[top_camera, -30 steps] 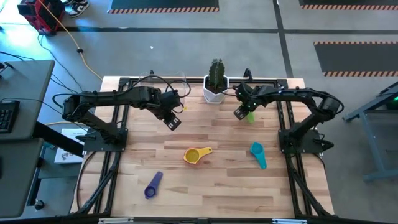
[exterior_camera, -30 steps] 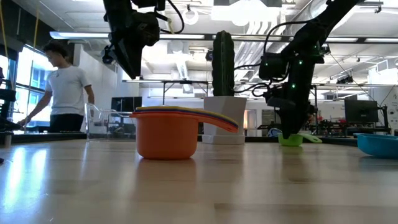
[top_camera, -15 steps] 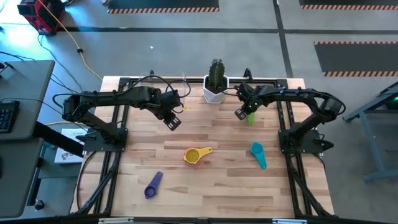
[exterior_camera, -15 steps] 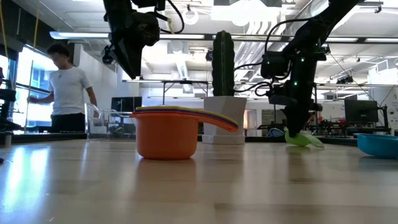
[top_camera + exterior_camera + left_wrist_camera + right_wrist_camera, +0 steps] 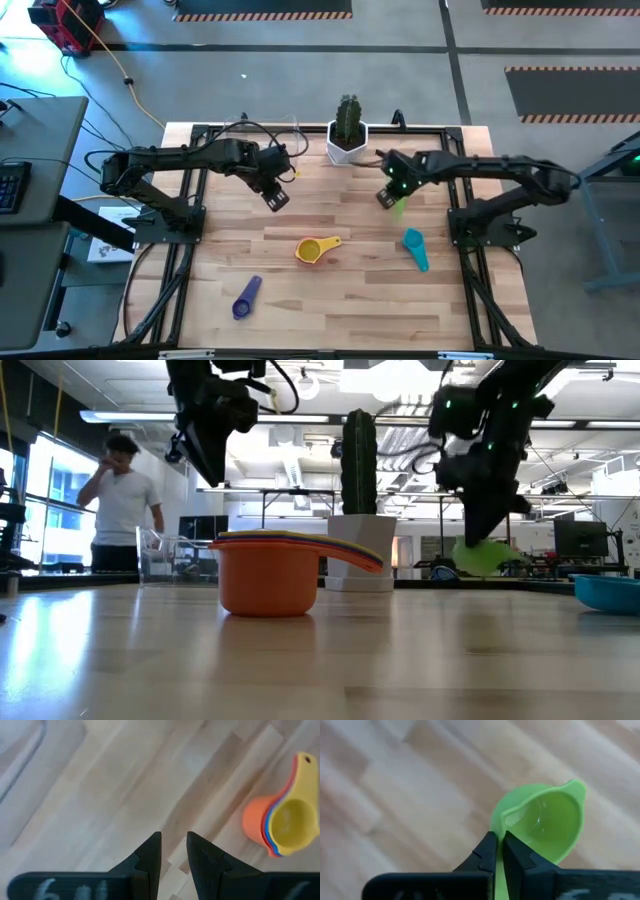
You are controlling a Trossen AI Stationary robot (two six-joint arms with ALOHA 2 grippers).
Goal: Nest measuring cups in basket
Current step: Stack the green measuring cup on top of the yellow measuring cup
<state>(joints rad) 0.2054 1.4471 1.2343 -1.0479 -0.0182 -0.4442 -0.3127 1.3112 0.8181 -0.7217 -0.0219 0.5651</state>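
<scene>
Pale wood-plank worktop [image 5: 330, 290], right end effector [image 5: 386, 197] clamped on green measuring cup [image 5: 545, 822] lifted clear, left end effector [image 5: 173, 851] slightly apart, empty, bright workshop behind, person [image 5: 121, 500] standing far beyond

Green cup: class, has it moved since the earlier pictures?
Yes. The green cup, gripped by the right gripper, has left the table and moved away from the plant pot.
</scene>
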